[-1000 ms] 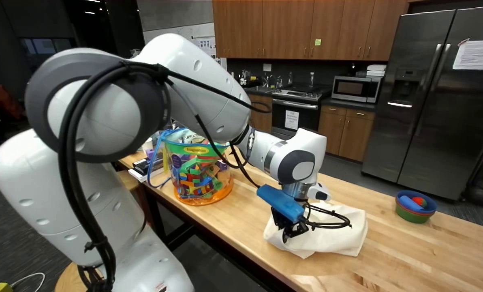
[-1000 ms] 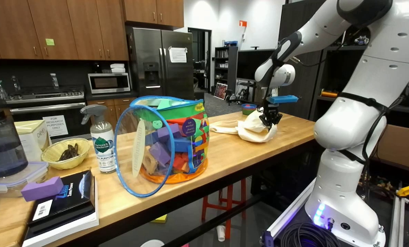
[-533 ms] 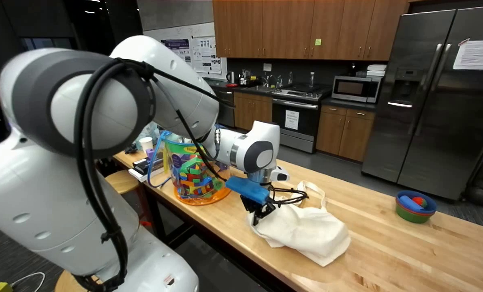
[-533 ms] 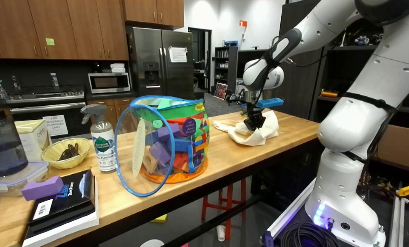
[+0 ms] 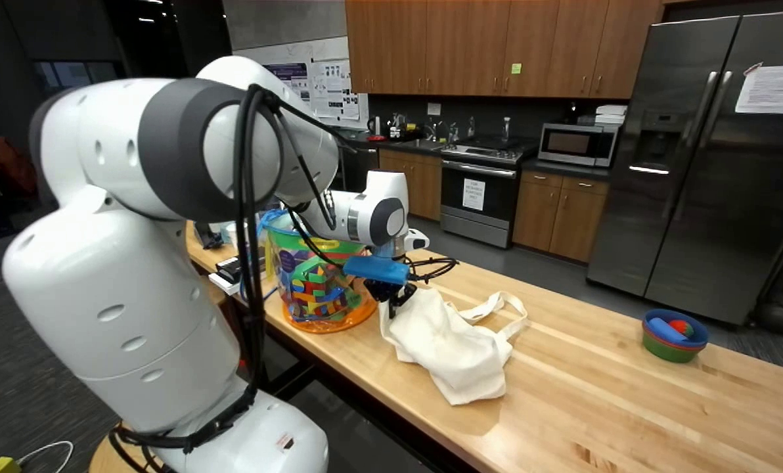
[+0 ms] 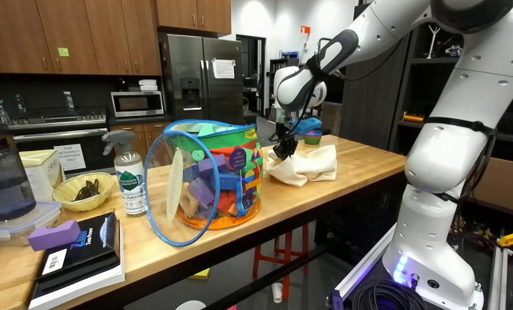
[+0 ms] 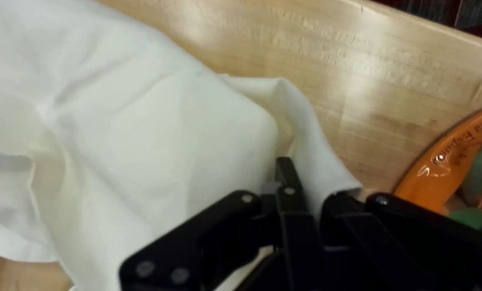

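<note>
In an exterior view, could knock the clear tub of blocks (image 5: 319, 282), near the claw (image 5: 393, 309) at ten o'clock, if swung wide. Pinches only an edge of the cloth bag (image 5: 444, 348); might lose hold, with so thin a bite. Lies slack toward four o'clock on the desk (image 5: 582, 381); may twist if pulled fast. Poses little risk to the stacked bowls (image 5: 671, 351), well apart at three o'clock.

Plain cream on the tote bag (image 5: 454, 348) – matte black on the gripper (image 7: 316, 182), bright blue on the wrist casing (image 5: 376, 269). White with grey bands on the arm (image 5: 129, 276). Honey-toned strips along the tabletop (image 5: 628, 407). Orange, green and blue on the toy tub (image 5: 319, 282) – solid purple on the foam block (image 6: 55, 235).
</note>
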Controlling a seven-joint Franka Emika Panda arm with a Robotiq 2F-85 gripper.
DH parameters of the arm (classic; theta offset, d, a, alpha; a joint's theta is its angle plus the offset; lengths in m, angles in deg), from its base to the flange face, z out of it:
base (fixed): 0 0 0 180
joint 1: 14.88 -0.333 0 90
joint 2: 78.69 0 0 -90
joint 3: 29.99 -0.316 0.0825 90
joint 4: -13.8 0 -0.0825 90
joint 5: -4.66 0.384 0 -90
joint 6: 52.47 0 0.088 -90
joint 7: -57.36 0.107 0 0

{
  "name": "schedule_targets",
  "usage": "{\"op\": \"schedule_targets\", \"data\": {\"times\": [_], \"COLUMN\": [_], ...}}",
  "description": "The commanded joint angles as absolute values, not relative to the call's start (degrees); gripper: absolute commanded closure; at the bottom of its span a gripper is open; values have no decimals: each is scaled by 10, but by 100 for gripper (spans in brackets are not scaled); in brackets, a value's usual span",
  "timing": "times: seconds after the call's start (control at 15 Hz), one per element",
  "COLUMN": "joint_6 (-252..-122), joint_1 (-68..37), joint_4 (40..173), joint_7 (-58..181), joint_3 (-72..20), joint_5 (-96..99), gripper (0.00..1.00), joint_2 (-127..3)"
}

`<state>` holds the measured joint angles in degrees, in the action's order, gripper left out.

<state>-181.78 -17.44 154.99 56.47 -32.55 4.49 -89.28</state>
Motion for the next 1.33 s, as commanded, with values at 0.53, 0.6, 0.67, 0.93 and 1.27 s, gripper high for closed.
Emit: {"op": "schedule_targets", "data": {"times": [0.53, 0.6, 0.67, 0.93, 1.27], "joint_6": [-1804, -1801, -1799, -1796, -1799], "joint_1": [-133, -126, -120, -94, -64], "joint_4": [1311, 1295, 1282, 1254, 1275], "joint_7": [468, 465, 466, 471, 486], "joint_3": [-287, -284, -280, -260, -226], "joint_5": [63, 62, 57, 43, 30], "gripper": [99, 99, 99, 99, 99], "joint_2": [-699, -686, -675, -653, -679]}}
